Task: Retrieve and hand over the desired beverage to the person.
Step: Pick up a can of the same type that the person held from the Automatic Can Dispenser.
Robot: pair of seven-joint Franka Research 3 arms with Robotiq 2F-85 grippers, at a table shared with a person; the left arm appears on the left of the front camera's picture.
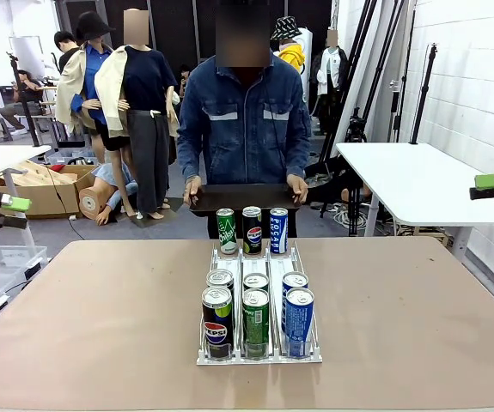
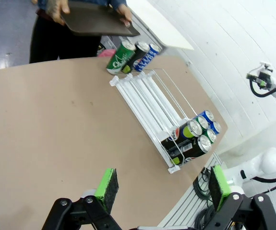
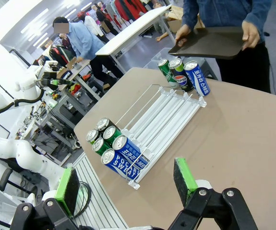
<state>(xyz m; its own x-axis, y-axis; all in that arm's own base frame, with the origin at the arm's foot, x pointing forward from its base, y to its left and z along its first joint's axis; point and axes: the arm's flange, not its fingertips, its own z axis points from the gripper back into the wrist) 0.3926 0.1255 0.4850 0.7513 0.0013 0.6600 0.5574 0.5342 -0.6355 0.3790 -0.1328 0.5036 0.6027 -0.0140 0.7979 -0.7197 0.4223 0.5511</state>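
Green pads should close on a can's round side, one on each flank. They should come down from above the rack's lanes so the neighbouring cans are not knocked. The person is not pointing, so I cannot tell which drink is wanted. As I judge it, the step in hand is choosing the can and the arm nearer to it.

The left gripper (image 2: 162,189) has its fingers (image 2: 106,188) spread wide with nothing between them. The right gripper (image 3: 126,184) is spread just as wide and is empty too. Each hangs well off to its own side of the clear rack (image 1: 229,359) and touches nothing.

Six cans crowd the rack's near end in three lanes. The front row is a Pepsi can (image 1: 216,322), a green can (image 1: 256,318) and a blue Pocari Sweat can (image 1: 299,319).

At the rack's far end three upright cans (image 1: 253,230) stand in a row. I cannot tell whether they are on the rack or just past it.

Beyond the rack the person (image 1: 247,120) holds a dark tray (image 1: 245,197) in both hands. It looks a likely place to deliver the can.
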